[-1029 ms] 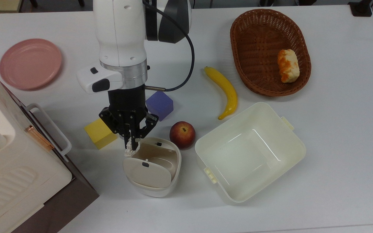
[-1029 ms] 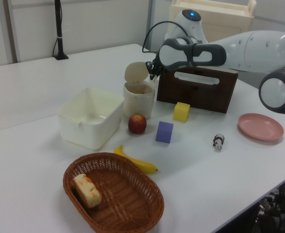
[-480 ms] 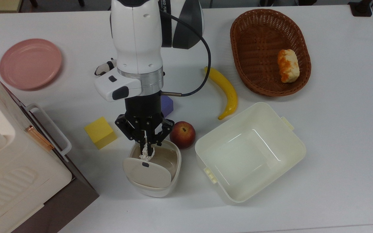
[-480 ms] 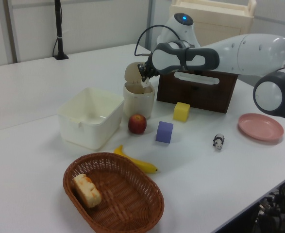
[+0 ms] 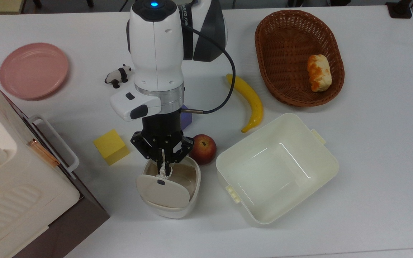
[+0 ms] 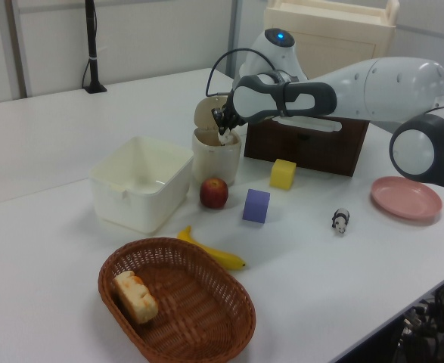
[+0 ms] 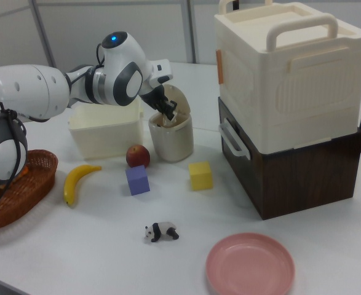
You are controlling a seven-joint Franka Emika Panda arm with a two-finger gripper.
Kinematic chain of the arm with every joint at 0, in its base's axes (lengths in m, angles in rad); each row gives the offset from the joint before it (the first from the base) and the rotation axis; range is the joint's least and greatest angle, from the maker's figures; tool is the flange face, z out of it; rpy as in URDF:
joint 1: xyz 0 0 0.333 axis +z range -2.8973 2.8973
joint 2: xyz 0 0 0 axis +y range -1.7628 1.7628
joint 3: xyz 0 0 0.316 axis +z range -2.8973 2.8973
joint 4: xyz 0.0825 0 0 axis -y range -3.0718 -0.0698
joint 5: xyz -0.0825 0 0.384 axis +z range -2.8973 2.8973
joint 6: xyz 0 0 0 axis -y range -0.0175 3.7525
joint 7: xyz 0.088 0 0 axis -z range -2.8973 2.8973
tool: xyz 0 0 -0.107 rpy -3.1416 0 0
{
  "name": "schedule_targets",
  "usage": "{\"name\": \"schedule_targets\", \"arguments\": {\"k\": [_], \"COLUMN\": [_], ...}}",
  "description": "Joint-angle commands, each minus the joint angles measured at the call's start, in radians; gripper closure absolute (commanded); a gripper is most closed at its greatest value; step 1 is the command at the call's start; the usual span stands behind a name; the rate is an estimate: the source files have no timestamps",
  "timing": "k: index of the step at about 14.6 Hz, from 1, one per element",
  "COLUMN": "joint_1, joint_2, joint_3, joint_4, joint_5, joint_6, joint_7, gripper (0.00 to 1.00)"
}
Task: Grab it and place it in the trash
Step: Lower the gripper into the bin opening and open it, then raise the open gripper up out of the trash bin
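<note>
Gripper [image 5: 163,165] pinches the crumpled paper [image 5: 162,171] between closed fingers, just above the open mouth of the bin [image 5: 193,186], whose lid [image 5: 163,191] stands tipped up. Paper looks light, soft and springy; a pinch across its middle should suffice. A second ago it hung beside the rim; now it is over the opening
</note>
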Motion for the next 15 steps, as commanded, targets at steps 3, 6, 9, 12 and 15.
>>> {"name": "schedule_targets", "arguments": {"k": [3,6,9,12,15], "joint_1": [0.01,0.005,0.002,0.016,0.03], "joint_2": [0.006,0.0,-0.017,-0.104,-0.198], "joint_3": [-0.012,-0.011,-0.014,-0.066,-0.103], "joint_4": [0.011,0.005,-0.001,-0.108,-0.166], "joint_5": [-0.025,-0.043,-0.043,-0.049,-0.146], "joint_6": [0.017,0.016,0.004,-0.008,-0.149], "joint_7": [-0.003,-0.003,-0.004,-0.014,-0.017], "gripper": [0.0,0.0,0.0,0.0,0.0]}}
